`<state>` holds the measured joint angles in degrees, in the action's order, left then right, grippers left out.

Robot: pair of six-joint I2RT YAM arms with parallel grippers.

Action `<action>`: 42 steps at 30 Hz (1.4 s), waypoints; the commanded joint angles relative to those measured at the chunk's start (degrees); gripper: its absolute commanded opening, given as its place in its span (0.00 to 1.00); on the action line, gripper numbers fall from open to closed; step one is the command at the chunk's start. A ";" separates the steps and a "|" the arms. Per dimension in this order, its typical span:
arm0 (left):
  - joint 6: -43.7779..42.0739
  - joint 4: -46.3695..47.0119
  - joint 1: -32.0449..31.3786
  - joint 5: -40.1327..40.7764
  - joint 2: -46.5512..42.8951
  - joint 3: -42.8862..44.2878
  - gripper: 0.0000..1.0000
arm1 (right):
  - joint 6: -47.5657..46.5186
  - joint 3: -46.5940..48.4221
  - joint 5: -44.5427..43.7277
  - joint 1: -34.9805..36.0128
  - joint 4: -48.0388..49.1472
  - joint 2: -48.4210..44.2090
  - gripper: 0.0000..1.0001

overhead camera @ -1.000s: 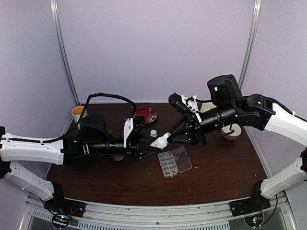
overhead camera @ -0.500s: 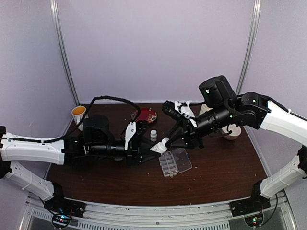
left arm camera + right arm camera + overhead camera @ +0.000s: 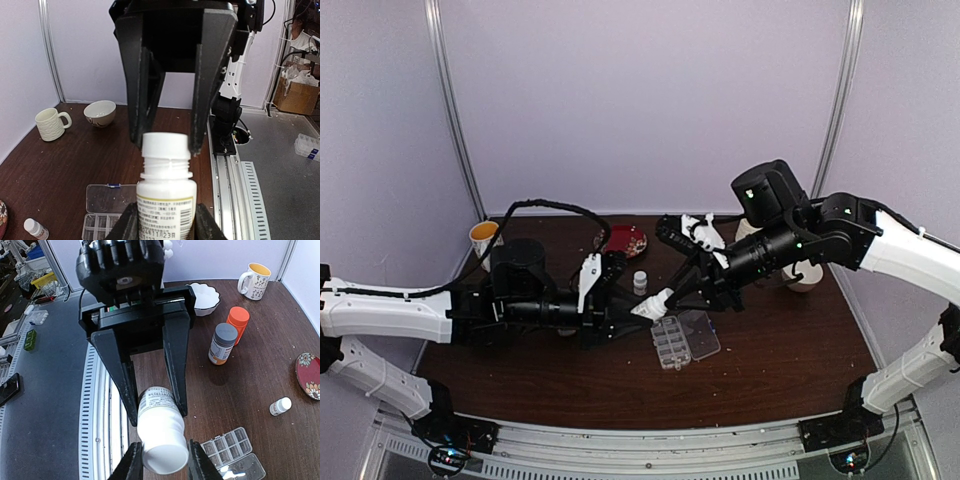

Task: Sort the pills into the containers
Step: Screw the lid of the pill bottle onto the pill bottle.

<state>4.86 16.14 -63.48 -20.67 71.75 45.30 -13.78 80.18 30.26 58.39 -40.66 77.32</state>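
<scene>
My left gripper (image 3: 165, 220) is shut on the body of a white pill bottle (image 3: 652, 304), held tilted above the table, cap end up, and pointing right. My right gripper (image 3: 164, 462) is closed around the bottle's white cap (image 3: 166, 146), its fingers touching both sides. The clear organizer box (image 3: 670, 343) lies open just below and to the right of the bottle, its lid (image 3: 701, 332) folded flat; it also shows in the right wrist view (image 3: 229, 444). No pills are visible; the cells look empty.
A small white bottle (image 3: 640, 281) stands behind the grippers. An orange-capped bottle (image 3: 238, 321) and a grey-capped bottle (image 3: 222, 343) stand near the left arm. A red plate (image 3: 625, 240), yellow mug (image 3: 483, 236), white bowl (image 3: 100, 112) and white mug (image 3: 50, 124) ring the back.
The right gripper has moved left and down over the bottle's cap. The left gripper has stayed in about the same place with the bottle. Little has moved in the last half second.
</scene>
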 commanded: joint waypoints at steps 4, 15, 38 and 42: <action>4.13 10.31 1.06 -5.57 -1.64 0.23 0.00 | -2.39 -2.69 2.21 0.68 0.55 0.20 0.15; 9.01 8.79 2.33 -12.94 1.13 4.37 0.00 | -23.29 -9.54 8.34 0.84 5.52 -2.31 0.14; 17.00 11.85 3.29 -24.46 3.59 8.32 0.00 | -58.18 -5.84 14.11 0.85 -0.65 -0.21 0.06; 15.41 9.42 3.32 -22.05 3.19 8.86 0.00 | -51.79 -4.93 14.88 0.85 1.72 0.66 0.07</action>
<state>20.51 14.76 -60.25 -44.03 76.07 48.73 -67.66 74.70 43.99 58.48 -38.00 74.81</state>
